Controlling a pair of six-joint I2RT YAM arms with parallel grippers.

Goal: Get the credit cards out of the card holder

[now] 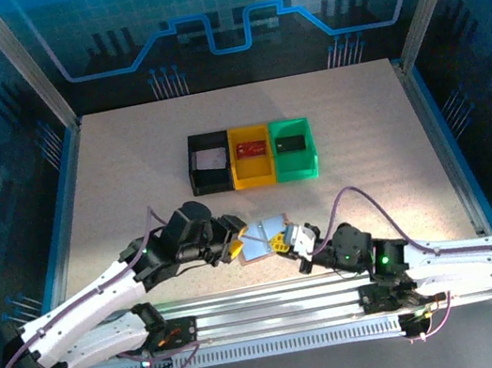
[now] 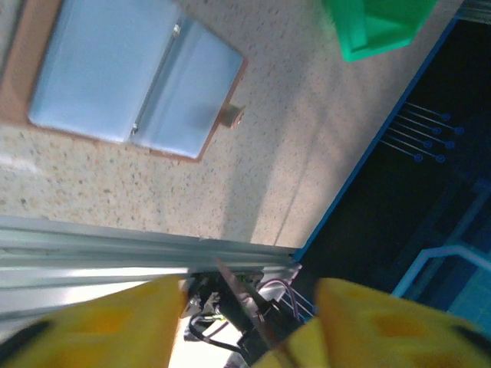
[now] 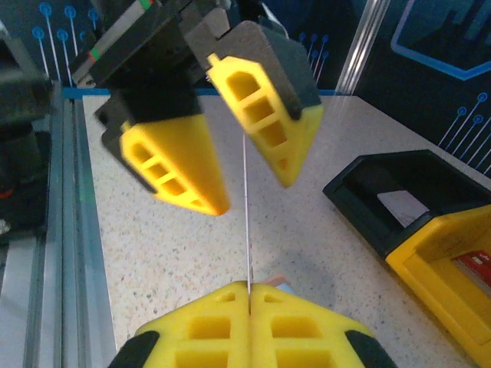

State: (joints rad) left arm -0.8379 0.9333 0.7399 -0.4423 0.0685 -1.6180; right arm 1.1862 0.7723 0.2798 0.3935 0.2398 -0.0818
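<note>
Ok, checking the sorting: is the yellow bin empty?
No, a red card lies inside the yellow bin.

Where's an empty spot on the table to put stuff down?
Bare table lies left of the black bin, right of the green bin and behind both. Crowded near the front: left gripper, right gripper and card holder bunch together.

Bins (image 1: pixel 256 180) centre, card holder (image 1: pixel 257 244) front, open table (image 1: pixel 129 166) both sides
</note>
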